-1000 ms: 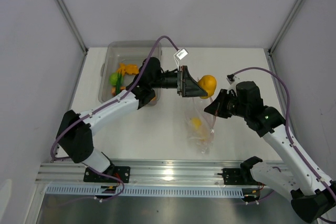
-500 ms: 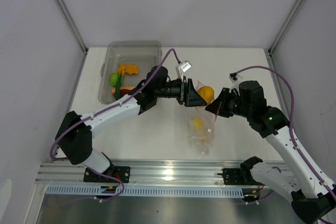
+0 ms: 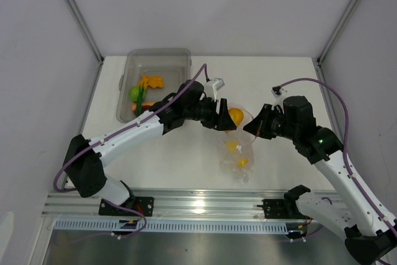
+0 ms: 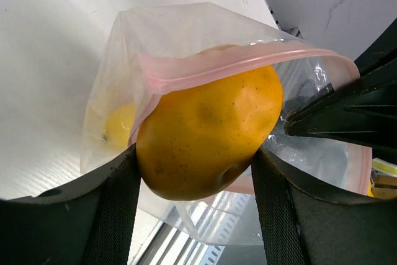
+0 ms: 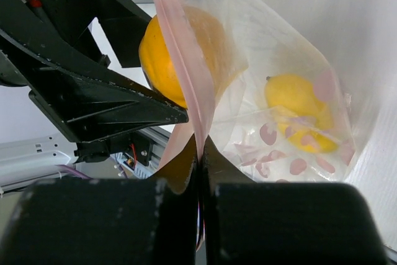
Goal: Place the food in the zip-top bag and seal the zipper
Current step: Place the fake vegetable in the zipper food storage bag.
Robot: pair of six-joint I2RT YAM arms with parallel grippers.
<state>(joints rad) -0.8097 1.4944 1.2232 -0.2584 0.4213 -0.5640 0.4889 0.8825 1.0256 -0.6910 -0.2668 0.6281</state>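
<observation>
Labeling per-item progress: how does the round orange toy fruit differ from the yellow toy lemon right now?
The round orange toy fruit is clamped in the left gripper; the yellow toy lemon lies free. The orange fruit sits at the mouth of the clear plastic zip-top bag, only partly past its pink zipper strip; the lemon rests deep inside. The orange fruit looks bigger and darker than the lemon. Both are smooth toy fruits.

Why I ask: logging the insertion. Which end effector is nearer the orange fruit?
Left. The left end effector grips the orange fruit at the zip-top bag mouth; the right end effector pinches the zipper beside it.
</observation>
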